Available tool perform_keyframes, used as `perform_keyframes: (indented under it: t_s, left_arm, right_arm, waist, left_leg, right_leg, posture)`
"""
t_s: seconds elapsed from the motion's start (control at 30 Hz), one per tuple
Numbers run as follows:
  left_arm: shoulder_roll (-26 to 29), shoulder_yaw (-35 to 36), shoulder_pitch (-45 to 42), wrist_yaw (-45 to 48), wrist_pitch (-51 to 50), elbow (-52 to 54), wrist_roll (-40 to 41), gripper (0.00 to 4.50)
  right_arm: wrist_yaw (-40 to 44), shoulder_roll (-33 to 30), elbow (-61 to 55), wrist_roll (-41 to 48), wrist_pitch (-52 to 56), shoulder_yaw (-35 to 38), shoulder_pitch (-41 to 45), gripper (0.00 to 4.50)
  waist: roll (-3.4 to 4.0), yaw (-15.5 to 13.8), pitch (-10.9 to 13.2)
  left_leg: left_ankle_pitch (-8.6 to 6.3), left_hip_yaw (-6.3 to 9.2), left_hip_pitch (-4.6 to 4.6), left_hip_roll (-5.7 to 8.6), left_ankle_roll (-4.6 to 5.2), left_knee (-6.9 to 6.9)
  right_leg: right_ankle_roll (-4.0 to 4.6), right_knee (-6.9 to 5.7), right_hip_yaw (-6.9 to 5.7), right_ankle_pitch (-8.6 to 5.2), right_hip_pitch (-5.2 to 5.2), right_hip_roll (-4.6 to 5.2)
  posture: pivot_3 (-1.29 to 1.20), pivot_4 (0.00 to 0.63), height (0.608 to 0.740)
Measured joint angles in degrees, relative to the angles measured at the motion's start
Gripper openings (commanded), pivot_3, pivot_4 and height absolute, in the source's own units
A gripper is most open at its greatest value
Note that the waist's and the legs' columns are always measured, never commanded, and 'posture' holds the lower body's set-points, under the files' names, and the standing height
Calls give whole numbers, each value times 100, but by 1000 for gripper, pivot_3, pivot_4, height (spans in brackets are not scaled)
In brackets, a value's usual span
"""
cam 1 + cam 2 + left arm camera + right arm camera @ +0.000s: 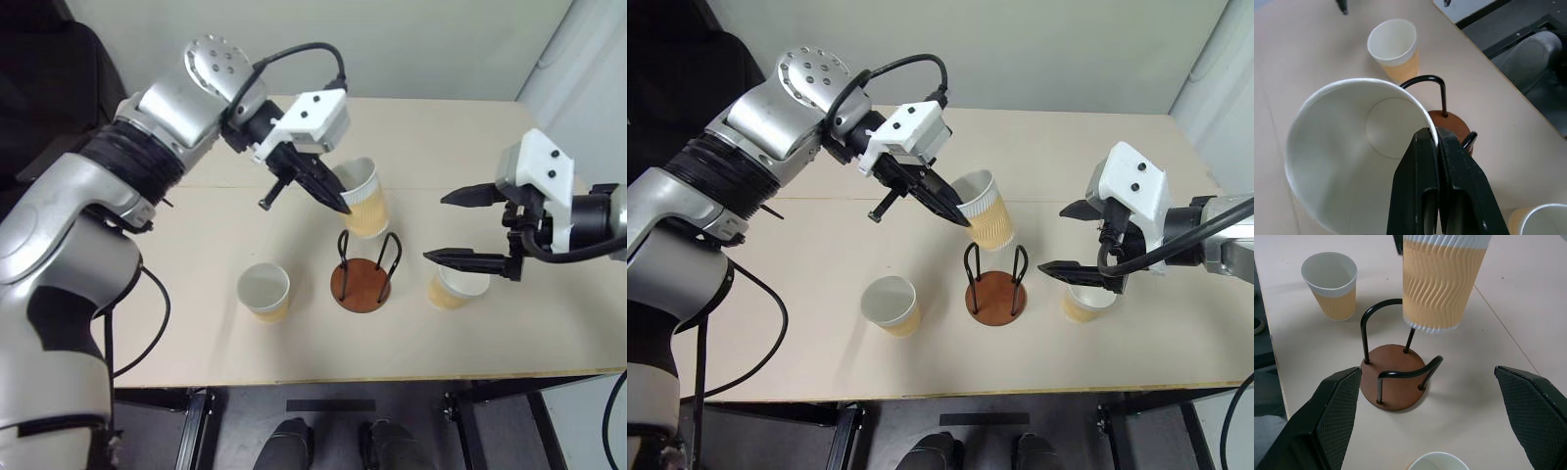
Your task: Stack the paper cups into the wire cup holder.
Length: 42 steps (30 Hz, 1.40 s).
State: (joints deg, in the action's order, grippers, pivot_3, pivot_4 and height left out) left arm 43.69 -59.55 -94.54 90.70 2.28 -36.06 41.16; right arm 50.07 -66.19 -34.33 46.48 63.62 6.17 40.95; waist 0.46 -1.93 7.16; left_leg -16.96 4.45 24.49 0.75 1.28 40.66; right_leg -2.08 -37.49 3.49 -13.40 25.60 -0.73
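Item: reddish-brown disc wire cup holder [361, 281] on pale bench [196, 255]. No legible writing. Above it, tan-orange wavy paper cup [361, 199], rim pinched by left gripper [333, 198] fingers. Right gripper [453, 227] beside holder, fingers spread wide, empty.

Left tool [955, 208] pinches raised cup [986, 209] rim above wire holder [995, 291]; right tool [1070, 240] spread wide.

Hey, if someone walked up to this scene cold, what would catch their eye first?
Probably the paper cup hanging tilted in the air above the empty wire cup holder, pinched at its rim by the left gripper. Next, the right gripper held wide open over another cup standing right of the holder, with a third cup standing left of it.
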Motion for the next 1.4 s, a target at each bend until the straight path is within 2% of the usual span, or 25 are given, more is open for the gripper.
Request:
perform_keyframes:
  t_s: [0.5, 0.73, 0.83, 1.03, 1.4]
  left_arm:
    - [-27, -825, -117, 0, 271, 282, 215, 0]
    - [-126, -918, 4, 0, 742, 190, -33, 0]
    - [-128, -901, 125, 0, 725, 224, -16, 693]
    - [-343, -512, 265, 1, 673, 115, -11, 2752]
    - [-489, 130, 372, 4, 535, -197, -146, 2752]
  right_arm:
    - [-16, -43, -14, -1, -1, 18, -95, 4428]
    - [-58, -46, -18, -2, -3, 30, -127, 4428]
    - [-59, -48, -19, -2, -3, 33, -135, 4500]
    - [-59, -56, -18, -4, -14, 35, -155, 4500]
    - [-59, -122, -14, -16, -79, 34, -178, 4500]
  waist:
    - [-1, -11, -1]
    - [1, -28, 0]
    - [1, -27, 0]
    - [1, -51, 0]
    - [1, -56, 0]
  left_leg:
    - [-2, -2, 2, -1, 2, 11]
    - [-4, 2, 3, 0, 6, 28]
    - [-5, -3, 3, 1, 7, 32]
    - [-6, -6, 2, 4, 8, 39]
    - [-6, -6, 2, 5, 9, 39]
  right_leg:
    - [-4, -6, 1, 0, 1, -2]
    - [-5, -13, 3, 0, -4, -1]
    - [-7, -21, 2, 1, -3, -1]
    - [-12, -29, 4, 2, -4, 2]
    - [-15, -30, 9, 1, -3, 2]
  posture:
    - [0, 150, 740]
    - [0, 150, 740]
    - [0, 150, 740]
    - [0, 150, 740]
    - [0, 150, 740]
